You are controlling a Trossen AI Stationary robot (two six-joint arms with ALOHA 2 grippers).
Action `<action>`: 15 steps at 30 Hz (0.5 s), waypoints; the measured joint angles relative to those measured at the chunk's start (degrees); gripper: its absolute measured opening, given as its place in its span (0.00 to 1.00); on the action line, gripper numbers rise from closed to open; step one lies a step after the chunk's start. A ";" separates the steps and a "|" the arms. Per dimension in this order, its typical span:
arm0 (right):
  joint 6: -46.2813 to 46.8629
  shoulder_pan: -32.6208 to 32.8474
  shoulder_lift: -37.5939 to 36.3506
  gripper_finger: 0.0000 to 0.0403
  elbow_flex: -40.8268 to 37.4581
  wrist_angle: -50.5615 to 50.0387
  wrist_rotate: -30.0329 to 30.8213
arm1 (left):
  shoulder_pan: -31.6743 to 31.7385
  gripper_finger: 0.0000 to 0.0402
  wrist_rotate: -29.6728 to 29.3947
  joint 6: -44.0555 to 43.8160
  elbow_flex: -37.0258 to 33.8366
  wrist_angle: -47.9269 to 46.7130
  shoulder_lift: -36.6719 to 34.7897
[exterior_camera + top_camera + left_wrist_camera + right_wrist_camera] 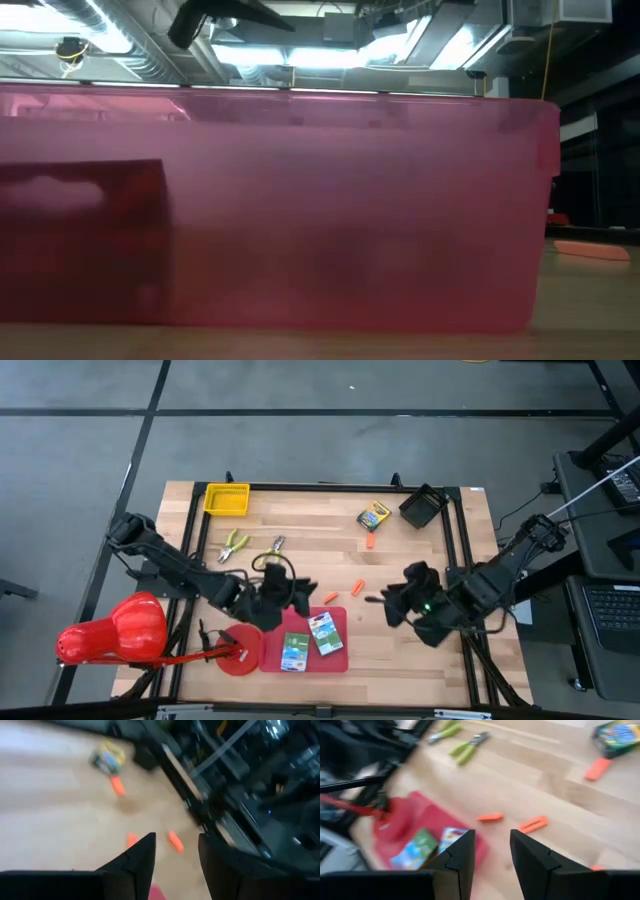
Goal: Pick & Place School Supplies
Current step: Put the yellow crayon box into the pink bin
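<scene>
While open, left tool [300, 592] hovers, orange sticks [331, 597] just beside

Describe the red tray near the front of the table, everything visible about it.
The red tray is flat, rectangular and looks like translucent plastic with a low wall. It lies flat near the table's front edge, right of a round red disc. Two packs lie inside: a green one and a lighter one. Neither tool touches it.
</scene>
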 joint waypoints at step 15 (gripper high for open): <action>-25.23 -32.59 -0.76 0.32 -15.88 17.64 -20.09 | 16.89 0.29 11.99 24.23 -3.24 -4.09 -12.35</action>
